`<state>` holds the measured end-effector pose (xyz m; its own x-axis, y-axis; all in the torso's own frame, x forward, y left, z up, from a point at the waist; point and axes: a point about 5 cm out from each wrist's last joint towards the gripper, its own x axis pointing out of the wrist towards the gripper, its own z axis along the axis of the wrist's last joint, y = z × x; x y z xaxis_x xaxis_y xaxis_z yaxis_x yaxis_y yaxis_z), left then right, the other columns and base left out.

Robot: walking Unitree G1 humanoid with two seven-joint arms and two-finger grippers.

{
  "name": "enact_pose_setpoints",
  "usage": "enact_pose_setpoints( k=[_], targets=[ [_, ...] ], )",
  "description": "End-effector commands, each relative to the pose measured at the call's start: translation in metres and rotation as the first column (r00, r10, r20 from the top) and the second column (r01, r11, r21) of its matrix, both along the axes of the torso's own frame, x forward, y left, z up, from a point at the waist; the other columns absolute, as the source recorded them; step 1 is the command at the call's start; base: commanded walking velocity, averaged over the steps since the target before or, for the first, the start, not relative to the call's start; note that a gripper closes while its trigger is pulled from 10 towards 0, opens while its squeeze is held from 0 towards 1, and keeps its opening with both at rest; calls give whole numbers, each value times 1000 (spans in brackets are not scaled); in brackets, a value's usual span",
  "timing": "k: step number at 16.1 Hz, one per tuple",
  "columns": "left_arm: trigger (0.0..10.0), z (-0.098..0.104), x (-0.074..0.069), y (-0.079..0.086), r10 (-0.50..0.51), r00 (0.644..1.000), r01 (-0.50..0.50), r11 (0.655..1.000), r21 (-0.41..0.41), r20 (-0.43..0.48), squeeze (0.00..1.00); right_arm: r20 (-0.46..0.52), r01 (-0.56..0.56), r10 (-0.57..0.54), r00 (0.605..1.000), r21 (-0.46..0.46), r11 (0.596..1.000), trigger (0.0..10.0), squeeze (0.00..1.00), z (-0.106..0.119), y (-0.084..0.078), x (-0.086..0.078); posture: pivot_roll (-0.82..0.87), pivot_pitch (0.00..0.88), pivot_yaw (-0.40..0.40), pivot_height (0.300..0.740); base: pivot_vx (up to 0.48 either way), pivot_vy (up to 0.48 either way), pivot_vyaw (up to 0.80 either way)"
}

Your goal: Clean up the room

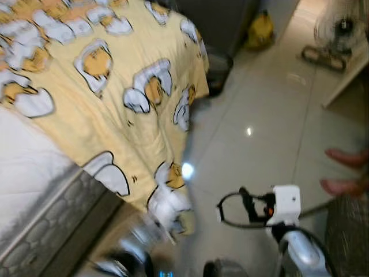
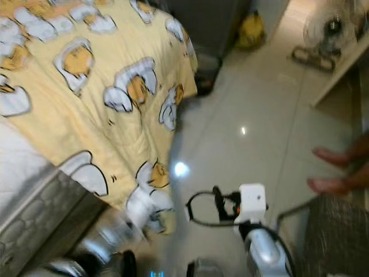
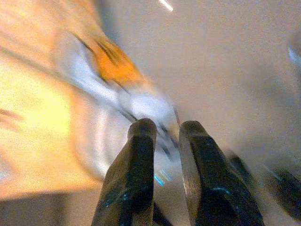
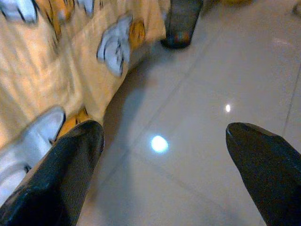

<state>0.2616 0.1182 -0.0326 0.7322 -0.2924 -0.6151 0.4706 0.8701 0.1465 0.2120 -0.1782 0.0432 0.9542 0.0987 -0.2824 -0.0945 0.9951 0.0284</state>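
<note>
Bedroom scene, seen from the robot's head looking down, blurred. Yellow quilted blanket (image 1: pixel 104 98) printed with white-and-orange cartoon figures, spread over a bed on the left and hanging off its corner down to a glossy pale tiled floor (image 1: pixel 259 144). White mattress top (image 1: pixel 23 167) bare beside the blanket, with a grey patterned mattress side (image 1: pixel 52 222) below it.

Left gripper (image 3: pixel 164 141) low at the blanket's hanging corner, well above the floor, smeared by motion in the head views. Two black fingers (image 3: pixel 134 174) nearly together in the left wrist view, a thin slit between them; blanket corner right in front of the tips, but too blurred to tell whether cloth is pinched there.

Right gripper (image 4: pixel 164 155) out over bare floor beside the bed, arm with a white wrist block (image 1: pixel 286 203) reaching in from the lower right. Jaws spread wide, holding nothing, one fingertip (image 4: pixel 70 160) in front of the blanket's edge, tile showing in the gap.

Dark bin (image 4: pixel 181 23) on the floor at the far bed corner. Yellow bag (image 1: pixel 260 29) farther back. Standing fan (image 1: pixel 340 32) at the upper right. A person's bare feet (image 1: pixel 346 170) on the tile at the right edge.
</note>
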Motion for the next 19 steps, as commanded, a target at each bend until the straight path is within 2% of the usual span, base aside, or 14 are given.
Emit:
enact_pose_setpoints(
  k=[1,2,3,4,5,6,7,8,9,10,11,16,18,19],
  targets=[
    [10000,9,10,10,51,998,-49,998,-25,43,1000,15,19,-20,1000,12,1000,10000,0,-1,-3,6,-62,0,-27,736,0,0,0],
    [10000,27,29,28,134,984,-130,991,-46,120,1000,52,54,-55,997,26,998,10000,0,3,-3,22,-34,0,-2,736,0,0,0],
    [10000,48,48,40,233,952,-212,970,-121,197,1000,103,99,-103,989,48,994,10000,0,12,-4,36,-23,0,27,736,0,0,0],
    [10000,89,74,53,402,849,-315,906,-283,343,1000,179,133,-142,974,57,989,10000,0,26,-6,51,-21,0,52,736,0,0,0],
    [10000,104,81,59,477,791,-353,867,-351,383,1000,203,145,-154,967,61,988,10000,0,30,-8,56,-17,0,61,736,0,0,0],
    [10000,131,91,73,592,657,-436,804,-405,467,1000,241,168,-178,954,61,984,10000,0,39,-13,64,-16,0,73,736,0,-461,569],
    [10000,150,99,69,593,633,-391,800,-455,497,1000,261,196,-205,943,62,979,10000,0,44,-20,71,-14,0,79,736,296,-375,538],
    [10000,159,103,60,553,643,-345,827,-444,530,698,266,217,-228,937,68,974,10000,0,45,-26,76,-6,0,79,736,296,-375,525],
    [10000,155,104,55,555,661,-368,827,-426,505,0,270,226,-235,934,64,972,10000,0,45,-29,81,-5,0,80,736,274,-390,519],
    [10000,146,102,55,558,680,-394,825,-405,475,0,275,219,-226,935,56,974,10000,0,45,-29,82,-5,0,80,736,0,-450,513],
    [10000,128,96,58,600,696,-470,796,-382,394,0,280,209,-214,936,50,977,10000,0,45,-29,83,-8,0,80,736,0,-450,513],
    [10000,113,90,50,619,710,-530,784,-324,336,0,270,195,-199,942,41,980,10000,0,34,-27,79,-9,0,57,740,0,-450,481],
    [10000,109,91,41,553,764,-479,831,-282,331,0,267,190,-197,943,50,980,10000,0,32,-25,78,-8,0,64,740,0,-450,0],
    [10000,108,91,27,444,827,-381,894,-237,345,0,263,191,-200,944,59,980,10000,0,30,-25,78,-7,0,65,740,0,0,0]
  ],
)
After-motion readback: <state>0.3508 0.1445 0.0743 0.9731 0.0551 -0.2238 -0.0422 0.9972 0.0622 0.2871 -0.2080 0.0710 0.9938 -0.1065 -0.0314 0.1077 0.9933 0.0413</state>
